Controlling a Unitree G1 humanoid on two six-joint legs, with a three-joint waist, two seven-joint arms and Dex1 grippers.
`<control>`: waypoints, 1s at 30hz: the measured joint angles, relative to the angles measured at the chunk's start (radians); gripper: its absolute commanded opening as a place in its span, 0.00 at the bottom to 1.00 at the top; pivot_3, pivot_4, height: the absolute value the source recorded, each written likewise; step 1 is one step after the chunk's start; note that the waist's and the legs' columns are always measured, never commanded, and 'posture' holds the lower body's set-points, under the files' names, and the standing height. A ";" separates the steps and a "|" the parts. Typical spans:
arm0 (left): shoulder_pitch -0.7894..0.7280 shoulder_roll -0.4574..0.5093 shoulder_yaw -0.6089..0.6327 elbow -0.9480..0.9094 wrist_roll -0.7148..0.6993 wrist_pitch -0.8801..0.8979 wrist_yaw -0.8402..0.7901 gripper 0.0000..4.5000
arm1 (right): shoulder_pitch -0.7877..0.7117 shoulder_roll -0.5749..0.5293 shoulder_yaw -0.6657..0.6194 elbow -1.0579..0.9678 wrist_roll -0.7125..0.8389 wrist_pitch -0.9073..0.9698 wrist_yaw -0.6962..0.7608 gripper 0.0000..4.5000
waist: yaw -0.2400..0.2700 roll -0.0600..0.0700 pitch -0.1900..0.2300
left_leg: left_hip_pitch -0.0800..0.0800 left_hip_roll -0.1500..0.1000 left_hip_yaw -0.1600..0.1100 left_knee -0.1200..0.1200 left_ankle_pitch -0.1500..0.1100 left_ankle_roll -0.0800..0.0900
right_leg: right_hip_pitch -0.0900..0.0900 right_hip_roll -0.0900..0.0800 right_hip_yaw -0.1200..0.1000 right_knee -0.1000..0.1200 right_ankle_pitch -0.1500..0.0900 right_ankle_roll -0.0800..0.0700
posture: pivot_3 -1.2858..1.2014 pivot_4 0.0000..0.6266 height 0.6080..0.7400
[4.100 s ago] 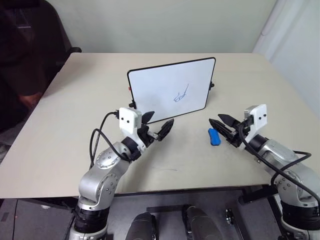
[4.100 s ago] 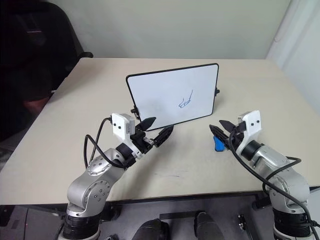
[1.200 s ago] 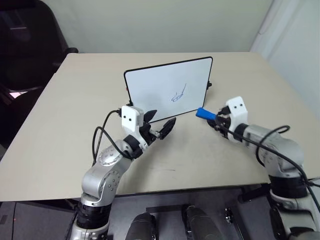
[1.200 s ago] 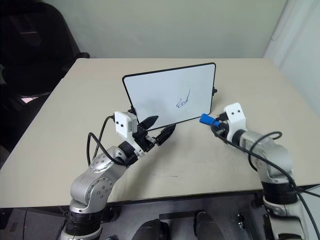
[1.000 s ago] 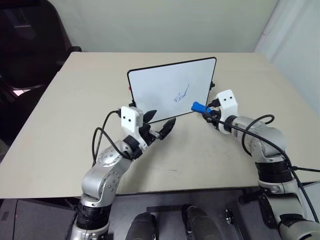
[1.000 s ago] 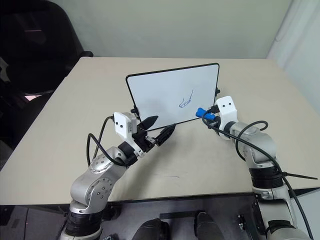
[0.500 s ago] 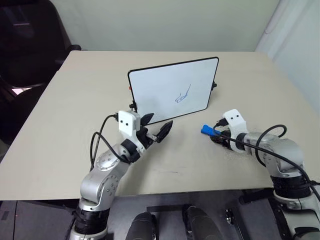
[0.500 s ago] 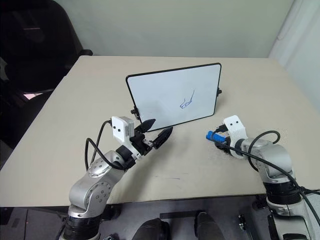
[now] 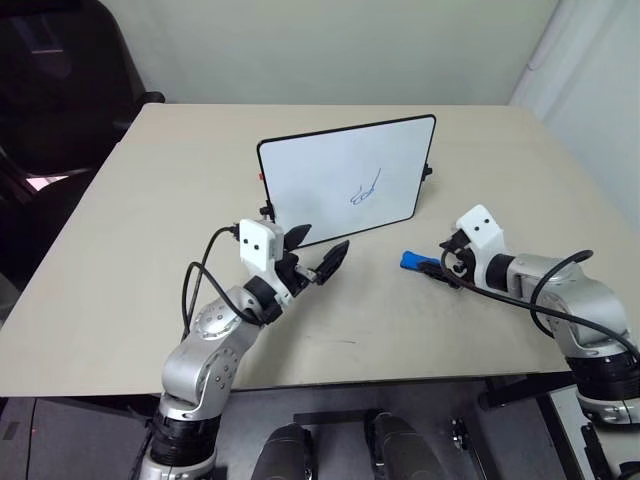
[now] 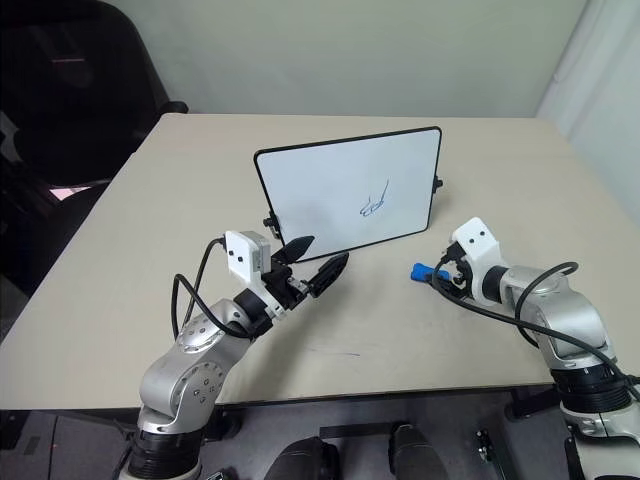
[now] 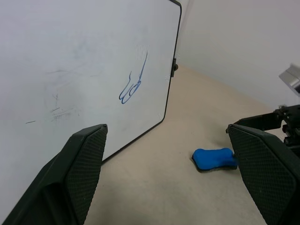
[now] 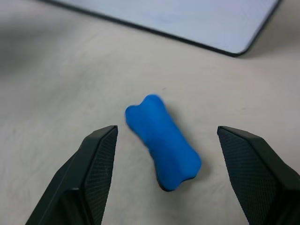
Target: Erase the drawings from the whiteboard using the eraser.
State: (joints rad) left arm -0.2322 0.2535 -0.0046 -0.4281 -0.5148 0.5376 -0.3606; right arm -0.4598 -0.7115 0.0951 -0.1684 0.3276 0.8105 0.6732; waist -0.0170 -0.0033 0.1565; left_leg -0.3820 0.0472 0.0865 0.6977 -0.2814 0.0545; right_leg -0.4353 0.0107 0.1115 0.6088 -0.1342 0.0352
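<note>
The whiteboard (image 9: pixel 345 190) stands upright in the middle of the table, tilted back a little. The drawings (image 9: pixel 365 190) are a small blue line sketch on its right half, also clear in the left wrist view (image 11: pixel 133 84). The eraser (image 9: pixel 415 262), a blue oblong block, lies flat on the table in front of the board's right corner. My right gripper (image 9: pixel 438 268) is just right of it, open, its fingers either side of the eraser (image 12: pixel 163 142) without touching it. My left gripper (image 9: pixel 318 255) hangs open and empty before the board's lower left part.
The beige table (image 9: pixel 150 200) stretches wide to the left and behind the board. A dark chair (image 9: pixel 60 80) stands off the table's back left corner. A wall runs along the far edge.
My right gripper, shut on the eraser near the board's right edge a second ago, drew back and down, then opened. The eraser now lies on the table. The left arm kept still.
</note>
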 measured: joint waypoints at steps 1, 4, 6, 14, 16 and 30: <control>-0.001 0.000 0.000 -0.001 0.000 0.003 0.001 1.00 | -0.002 -0.004 0.012 0.023 -0.008 -0.029 0.025 0.80 | 0.000 0.000 0.000 | 0.000 0.000 0.000 0.000 0.000 0.000 | 0.000 0.000 0.000 0.000 0.000 0.000 | 0.52 0.24 1.00; -0.001 0.000 -0.002 -0.005 0.000 0.011 0.010 1.00 | -0.030 -0.009 0.049 0.124 -0.043 -0.117 0.094 0.84 | 0.000 0.000 0.000 | 0.000 0.000 0.000 0.000 0.001 -0.001 | 0.000 0.000 0.000 0.000 0.000 0.000 | 0.52 0.24 1.00; 0.000 0.000 -0.004 -0.008 0.000 0.014 0.018 1.00 | -0.050 -0.010 0.063 0.173 -0.059 -0.158 0.131 0.93 | -0.001 0.000 0.000 | 0.000 0.000 0.000 0.000 0.001 -0.001 | 0.000 0.000 0.000 0.000 0.000 0.000 | 0.52 0.24 1.00; 0.012 0.003 0.002 -0.024 -0.002 0.016 0.023 1.00 | -0.084 -0.003 0.122 0.296 -0.134 -0.259 0.215 0.99 | -0.001 0.000 0.000 | 0.000 0.000 0.000 0.000 0.002 -0.002 | 0.001 0.000 0.000 0.000 0.000 0.000 | 0.52 0.24 1.00; 0.016 0.005 0.007 -0.025 -0.003 0.017 0.023 1.00 | -0.096 0.011 0.126 0.330 -0.148 -0.270 0.221 0.99 | -0.001 0.000 0.000 | 0.000 0.000 0.000 0.000 0.002 -0.002 | 0.001 0.000 0.000 0.000 0.001 -0.001 | 0.52 0.24 1.00; 0.019 -0.001 0.000 -0.026 -0.003 0.018 0.033 1.00 | -0.139 0.011 0.126 0.366 -0.197 -0.277 0.293 0.34 | -0.001 0.000 0.000 | 0.001 0.000 -0.001 0.000 0.003 -0.003 | 0.001 0.000 0.000 0.000 0.001 -0.002 | 0.52 0.24 1.00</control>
State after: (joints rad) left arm -0.2128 0.2522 -0.0045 -0.4544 -0.5178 0.5557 -0.3279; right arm -0.5993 -0.7004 0.2215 0.1976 0.1303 0.5334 0.9667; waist -0.0181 -0.0033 0.1565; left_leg -0.3814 0.0474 0.0860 0.6977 -0.2782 0.0516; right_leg -0.4344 0.0103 0.1119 0.6091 -0.1327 0.0330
